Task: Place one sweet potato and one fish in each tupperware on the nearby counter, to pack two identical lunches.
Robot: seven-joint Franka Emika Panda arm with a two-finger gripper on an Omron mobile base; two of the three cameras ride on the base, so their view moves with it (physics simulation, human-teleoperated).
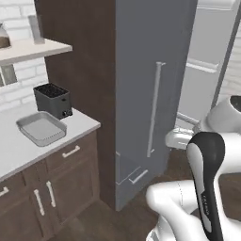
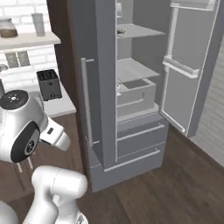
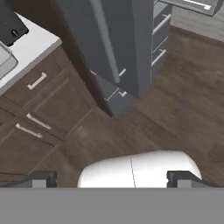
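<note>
At the bottom of the hand view, the gripper point(image 3: 112, 179) stands released, fingertips point(image 3: 41, 179) wide apart, holding nothing, above dark wood floor point(image 3: 175, 109). The hand looks down over the floor toward the cabinets point(image 3: 39, 109) and the fridge point(image 3: 118, 39).

Key relation — the tupperware point(image 1: 42, 128) lies ahead and to the left of the arm, on the counter point(image 1: 80, 124), while the fridge stands ahead and to the right with both doors point(image 2: 192, 65) swung open. In the hand view the tray's corner point(image 3: 5, 61) shows at the upper left edge. Its long axis runs roughly along the counter's front edge in the left base view.

Containers:
- Tupperware: one tray visible, interior bare — no sweet potato, no fish.
- Toaster point(image 1: 52, 100): just behind the tray, near the fridge's side panel.
- Fridge: shelves point(image 2: 131, 70) and a drawer point(image 2: 138, 94) are exposed; small items on the upper shelf are too small to identify.

Judgement: the food has yet to be fetched, probably from the open fridge.
</note>
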